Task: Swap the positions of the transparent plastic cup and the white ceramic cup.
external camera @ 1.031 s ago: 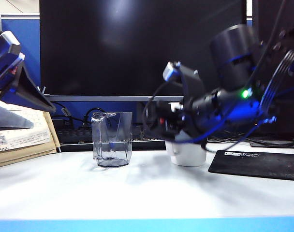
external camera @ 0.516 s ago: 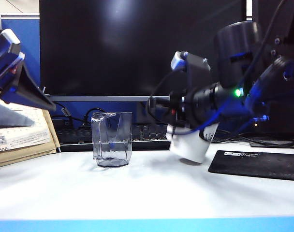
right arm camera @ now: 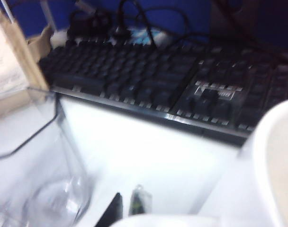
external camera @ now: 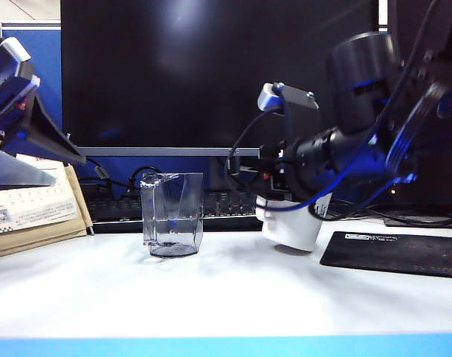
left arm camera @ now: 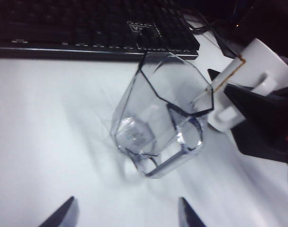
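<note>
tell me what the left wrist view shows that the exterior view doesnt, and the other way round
Only the left wrist view: down into the transparent plastic cup.
Only the exterior view: the monitor and the mouse pad.
Both: both cups, keyboard, white table.

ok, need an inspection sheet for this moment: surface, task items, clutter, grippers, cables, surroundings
surface: white table, no spills seen.
task items: transparent plastic cup upright on the table, left of centre; white ceramic cup tilted, raised off the table.
clutter: black pad at right; papers at left.
grippers: right gripper shut on the white ceramic cup; left gripper open, above and short of the transparent plastic cup, touching nothing.
cables: dark leads behind the keyboard.
surroundings: dark monitor, blue partition.
</note>
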